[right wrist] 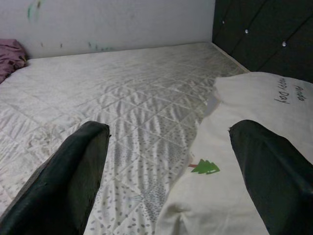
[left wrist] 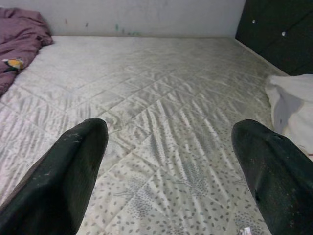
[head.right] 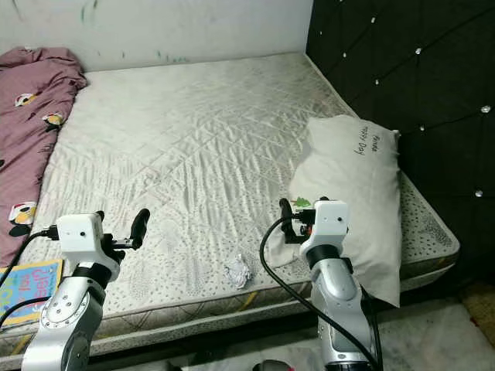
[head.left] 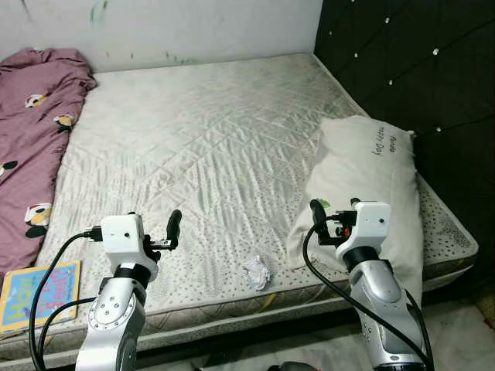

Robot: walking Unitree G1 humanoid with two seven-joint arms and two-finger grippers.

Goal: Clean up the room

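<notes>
You are facing a bare quilted mattress (head.left: 201, 147) on a bed, with no bin or box among the things on it. A crumpled white paper scrap (head.left: 257, 273) lies on the mattress near the front edge, between your two arms and apart from both. A white pillow (head.left: 370, 193) with dark lettering and a small green tree print lies along the right side, against the dark padded headboard (head.left: 418, 62). A purple blanket (head.left: 31, 131) with cartoon prints is bunched along the left edge, and a colourful children's book (head.left: 39, 294) lies at the front left corner.

Your left tool (head.left: 172, 230) hovers over the front left part of the mattress, its two black fingers (left wrist: 73, 171) spread wide with nothing between them. Your right tool (head.left: 317, 212) hangs just over the front end of the pillow; its fingers (right wrist: 274, 166) are likewise spread wide and hold nothing, one above the mattress, the other above the pillow. From these views you cannot tell whether it touches the pillow.
</notes>
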